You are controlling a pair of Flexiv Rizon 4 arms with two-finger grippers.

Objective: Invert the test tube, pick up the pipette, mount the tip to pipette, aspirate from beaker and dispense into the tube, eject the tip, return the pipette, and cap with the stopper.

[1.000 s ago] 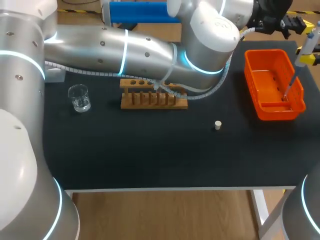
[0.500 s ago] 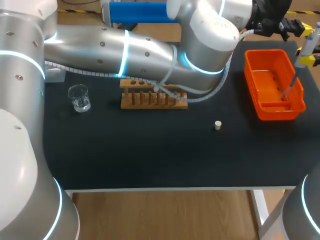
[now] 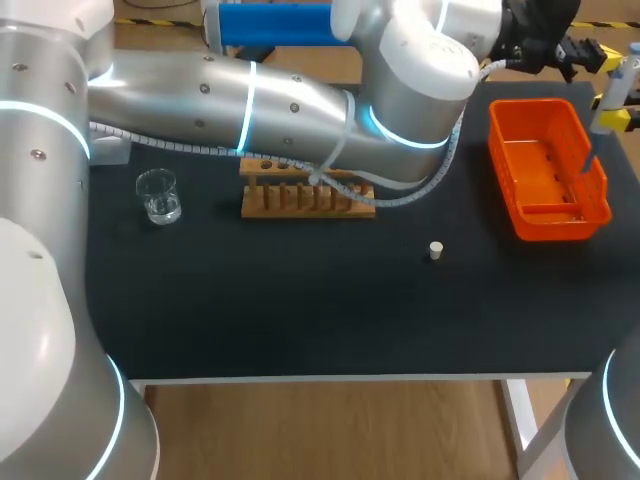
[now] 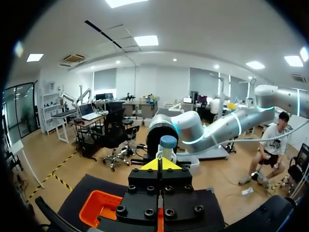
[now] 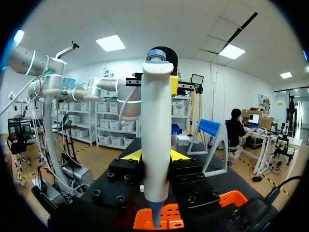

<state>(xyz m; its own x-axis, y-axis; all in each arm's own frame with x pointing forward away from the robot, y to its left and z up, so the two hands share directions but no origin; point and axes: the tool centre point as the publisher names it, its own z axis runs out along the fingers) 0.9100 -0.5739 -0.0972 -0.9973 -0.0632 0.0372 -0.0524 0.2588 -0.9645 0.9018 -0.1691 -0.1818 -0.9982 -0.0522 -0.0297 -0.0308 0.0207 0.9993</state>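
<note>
My right gripper [image 3: 614, 118] [image 5: 155, 155] is shut on the white pipette [image 3: 612, 90] [image 5: 156, 135], holding it upright over the far right end of the orange basket [image 3: 545, 165] [image 5: 169, 217]. Its thin lower shaft [image 3: 588, 155] points into the basket. My left arm crosses the table, and its gripper [image 3: 590, 50] [image 4: 164, 164] is shut with nothing in it, right at the pipette's blue top button [image 4: 168, 142]. A glass beaker [image 3: 158, 195] stands at the left. The wooden tube rack [image 3: 305, 195] sits mid-table, partly under the left arm. A small white stopper [image 3: 435, 250] lies in front.
The left arm's forearm and cable [image 3: 300, 100] hang over the rack and the table's back half. The orange basket [image 4: 99, 208] shows below the left gripper. Bare black mat [image 3: 300, 300] spreads across the front of the table.
The clear tip that hung from the pipette's lower end into the basket no longer shows there. The left gripper has shifted slightly at the pipette's top.
</note>
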